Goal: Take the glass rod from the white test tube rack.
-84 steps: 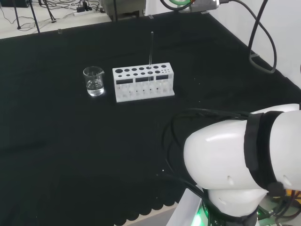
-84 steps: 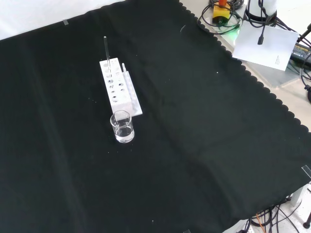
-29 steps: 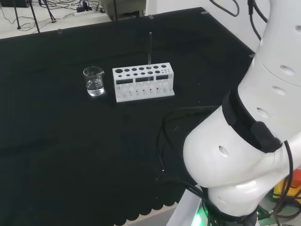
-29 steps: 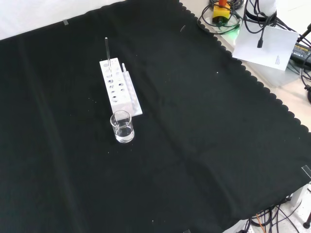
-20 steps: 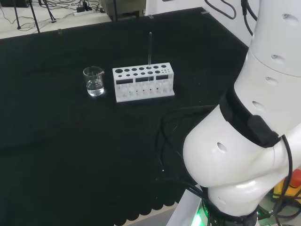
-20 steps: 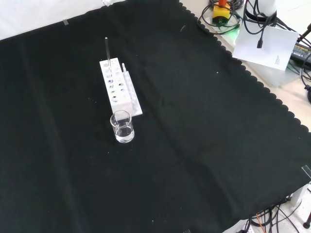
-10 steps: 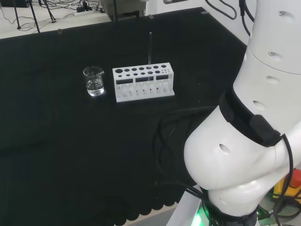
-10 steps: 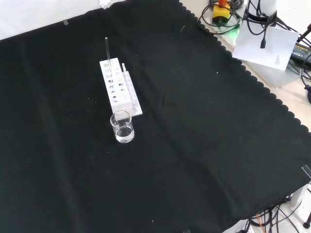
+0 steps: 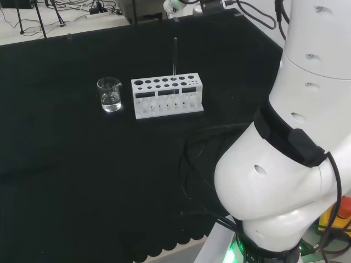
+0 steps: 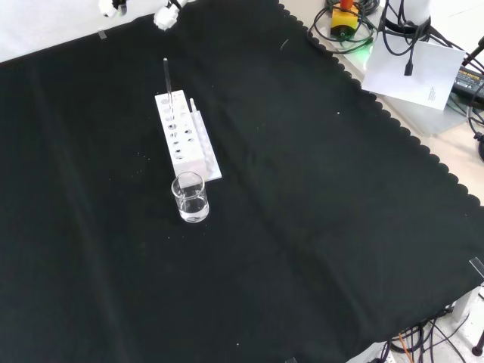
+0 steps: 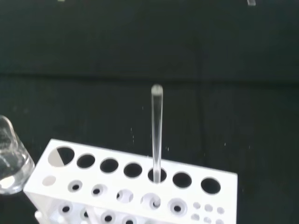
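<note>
The approach is in hand: the glass rod [image 11: 156, 135] stands upright in the white test tube rack [image 9: 167, 97] on the bench. The hand [image 10: 165, 17] hovers well above – whether spread or curled, I cannot tell. Next, descend and pinch the rod's top.

Head view behind arm, front view opposite looking down, wrist view close, all sharing white rack [image 9: 167, 97].

Clear glass rod [image 11: 156, 133] upright in white rack [image 11: 135, 186].

A lab bench — white test tube rack [image 9: 167, 96], glass beaker [image 9: 109, 94], black cloth [image 10: 318, 227].
</note>
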Motion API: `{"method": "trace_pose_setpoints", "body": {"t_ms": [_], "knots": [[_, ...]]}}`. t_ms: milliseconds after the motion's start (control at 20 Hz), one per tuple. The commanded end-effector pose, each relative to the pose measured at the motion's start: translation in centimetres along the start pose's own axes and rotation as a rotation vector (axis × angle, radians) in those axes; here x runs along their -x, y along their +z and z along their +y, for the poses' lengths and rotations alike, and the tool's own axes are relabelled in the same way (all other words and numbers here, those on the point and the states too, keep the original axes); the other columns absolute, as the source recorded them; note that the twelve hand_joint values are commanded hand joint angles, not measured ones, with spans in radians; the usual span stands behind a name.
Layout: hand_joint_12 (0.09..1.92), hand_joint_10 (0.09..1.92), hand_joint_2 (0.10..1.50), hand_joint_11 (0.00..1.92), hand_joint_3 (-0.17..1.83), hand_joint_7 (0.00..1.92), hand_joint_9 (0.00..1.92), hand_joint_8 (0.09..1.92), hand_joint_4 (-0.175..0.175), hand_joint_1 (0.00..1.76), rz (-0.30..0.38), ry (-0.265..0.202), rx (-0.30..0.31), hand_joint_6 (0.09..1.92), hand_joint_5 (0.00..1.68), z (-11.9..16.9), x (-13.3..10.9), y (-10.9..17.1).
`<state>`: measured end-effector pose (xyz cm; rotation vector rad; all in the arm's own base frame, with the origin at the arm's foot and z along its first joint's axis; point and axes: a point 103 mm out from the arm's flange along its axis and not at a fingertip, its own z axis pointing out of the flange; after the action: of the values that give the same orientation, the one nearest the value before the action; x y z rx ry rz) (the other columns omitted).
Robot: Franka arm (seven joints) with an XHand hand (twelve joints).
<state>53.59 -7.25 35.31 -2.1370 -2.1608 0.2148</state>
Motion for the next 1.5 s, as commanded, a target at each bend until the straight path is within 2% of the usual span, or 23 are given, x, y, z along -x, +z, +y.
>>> {"method": "trace_pose_setpoints", "body": {"t_ms": [50, 400, 550, 650, 1250, 1500], "knots": [[1.45, 0.94, 1.20, 0.14, -0.17, 0.15, 0.42, 0.97, -0.175, 0.76, 0.014, -0.008, -0.016, 0.09, 0.13, -0.3, 0.3, 1.6], [1.43, 0.92, 1.20, 0.17, -0.17, 0.24, 0.50, 0.98, -0.175, 0.76, 0.012, 0.001, -0.051, 0.09, 0.15, -0.5, 0.2, 3.2], [1.43, 0.92, 1.21, 0.21, -0.17, 0.29, 0.54, 0.99, -0.175, 0.75, 0.033, -0.016, -0.060, 0.09, 0.17, -0.4, 0.3, 4.5], [1.43, 0.92, 1.21, 0.22, -0.17, 0.31, 0.56, 0.99, -0.175, 0.75, 0.075, -0.017, -0.079, 0.09, 0.18, -0.4, 0.1, 4.8], [1.40, 0.91, 1.23, 0.32, -0.17, 0.52, 0.72, 0.98, -0.175, 0.72, 0.044, -0.037, -0.141, 0.09, 0.26, -1.7, -0.7, 8.0], [1.36, 0.91, 1.24, 0.47, -0.17, 0.64, 0.83, 0.97, -0.175, 0.74, 0.041, -0.043, -0.171, 0.09, 0.32, -0.9, -0.2, 9.9]]}}
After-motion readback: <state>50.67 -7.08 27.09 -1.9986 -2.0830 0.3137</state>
